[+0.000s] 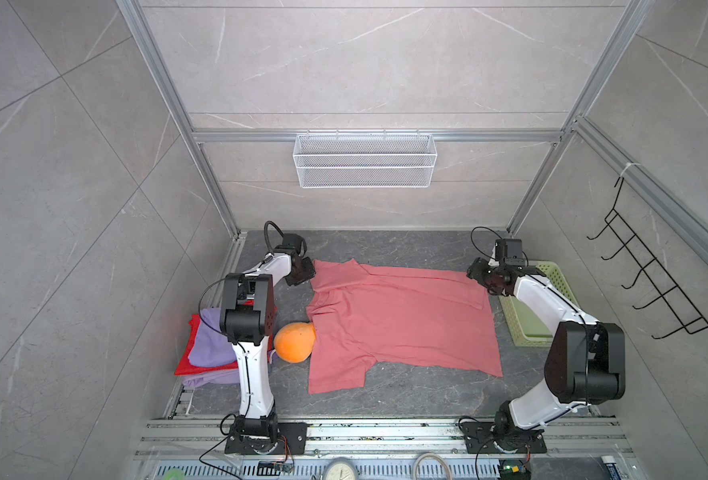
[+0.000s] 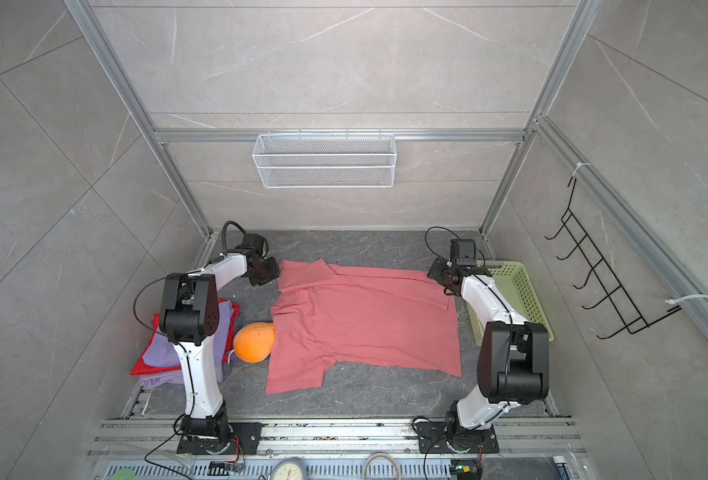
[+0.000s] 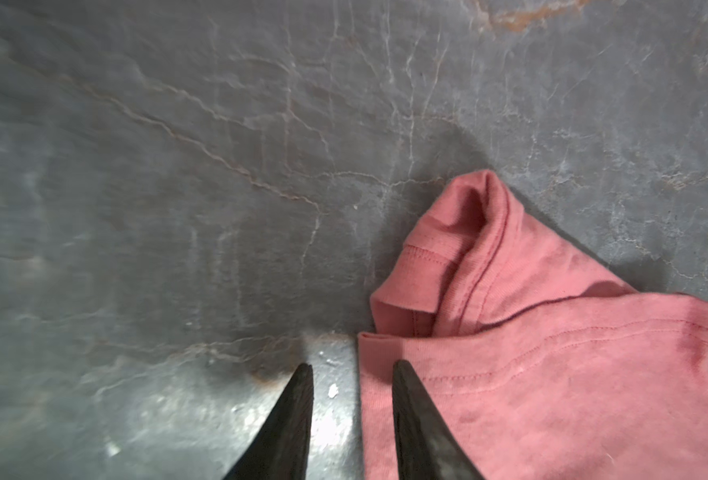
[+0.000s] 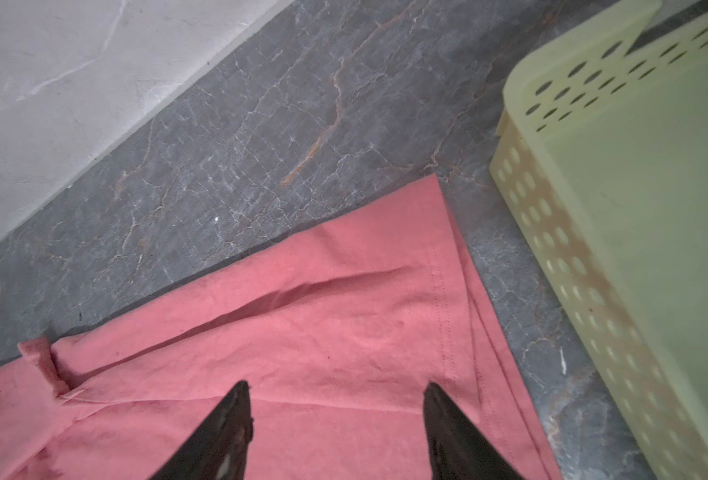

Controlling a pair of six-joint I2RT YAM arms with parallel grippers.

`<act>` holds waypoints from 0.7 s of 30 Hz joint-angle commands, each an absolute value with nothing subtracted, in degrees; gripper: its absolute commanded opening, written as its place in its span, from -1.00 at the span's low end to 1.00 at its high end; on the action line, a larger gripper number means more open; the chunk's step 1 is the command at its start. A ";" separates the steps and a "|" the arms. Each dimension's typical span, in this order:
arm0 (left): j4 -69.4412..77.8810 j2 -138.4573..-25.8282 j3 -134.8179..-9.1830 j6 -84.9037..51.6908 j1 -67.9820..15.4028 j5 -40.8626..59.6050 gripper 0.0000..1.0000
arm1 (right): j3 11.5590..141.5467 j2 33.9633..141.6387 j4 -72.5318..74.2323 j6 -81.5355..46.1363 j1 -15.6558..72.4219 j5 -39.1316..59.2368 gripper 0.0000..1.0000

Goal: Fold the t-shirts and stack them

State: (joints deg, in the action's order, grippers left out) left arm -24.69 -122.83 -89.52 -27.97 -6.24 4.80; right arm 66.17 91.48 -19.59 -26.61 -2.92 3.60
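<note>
I have the pink shirt [image 1: 402, 324] spread over the middle of the tabletop [image 1: 406, 245], with its collar end toward the left edge and its hem toward the right edge. One sleeve lies flat toward the near edge. Along the far side, a strip of the cloth is folded over onto the body.

My left gripper [image 1: 307, 271] is low at the shirt's far left corner. On the left wrist view [image 3: 352, 370] its jaws stand a little apart and hold nothing. One tip is over bare tabletop and the other is over the cloth, with the shirt's stitched edge running between them. The bunched far sleeve sits just beyond the tips.

My right gripper [image 1: 473, 272] is at the far right corner. On the right wrist view [image 4: 338, 388] its jaws are wide apart and empty above the pink cloth, close to the hem corner. I cannot tell whether the tips touch the fabric.

The basket [image 4: 635, 208] stands at the right edge just beside the hem, with a strip of bare tabletop between them.

At the left edge, partly behind my left arm, the purple shirt [image 1: 209, 345] lies on the red shirt [image 1: 184, 365], and more purple cloth shows beneath them. The toy [image 1: 294, 343] sits between that pile and the pink shirt, touching the shirt's collar end.
</note>
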 commanded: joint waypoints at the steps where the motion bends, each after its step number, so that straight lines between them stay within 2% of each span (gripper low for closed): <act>1: -23.38 -123.72 -90.50 -29.49 -6.23 6.64 -0.41 | 67.39 89.26 -19.77 -27.27 -2.81 3.98 0.34; 6: -23.47 -124.26 -90.49 -28.62 -6.24 5.84 -0.47 | 67.32 88.51 -20.20 -27.55 -2.82 3.01 0.35; 21: -21.03 -124.45 -91.57 -25.58 -6.24 9.74 -0.91 | 66.31 84.86 -23.41 -26.70 -2.81 -1.03 0.35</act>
State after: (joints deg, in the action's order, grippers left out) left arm -22.48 -124.14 -90.00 -26.98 -6.24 7.09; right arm 66.28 87.11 -21.15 -27.40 -2.92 1.06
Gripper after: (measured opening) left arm 0.058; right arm 0.673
